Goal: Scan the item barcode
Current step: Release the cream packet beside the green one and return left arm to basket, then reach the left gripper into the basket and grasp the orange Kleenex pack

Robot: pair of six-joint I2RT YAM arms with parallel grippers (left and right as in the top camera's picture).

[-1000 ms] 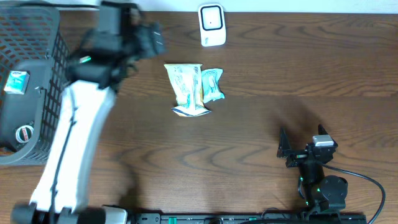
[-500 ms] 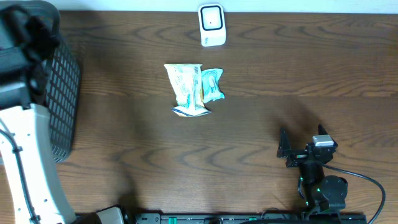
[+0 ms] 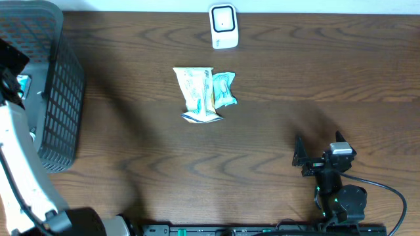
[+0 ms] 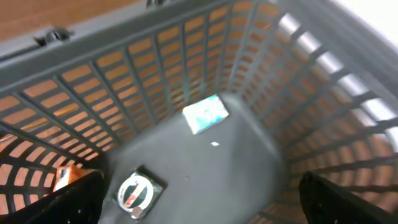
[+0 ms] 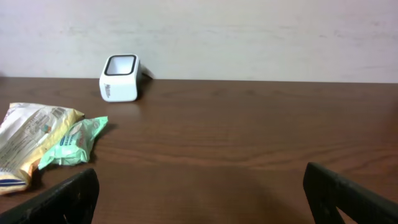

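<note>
Now | left gripper (image 4: 202,205) spread over basket (image 4: 155,74), likely to pick an item; packet (image 4: 206,114) lies on basket floor | right gripper (image 5: 202,199) spread, parked clear | scanner (image 3: 223,26) at far edge, unobstructed for scanning

The left arm (image 3: 20,164) reaches forward; the left hand (image 4: 199,202) tilts downward, fingers (image 4: 68,199) fully spread (only tips visible). The right arm (image 3: 338,196) sits folded; the right hand (image 5: 199,199) points forward, level, fingers likewise spread.
</note>
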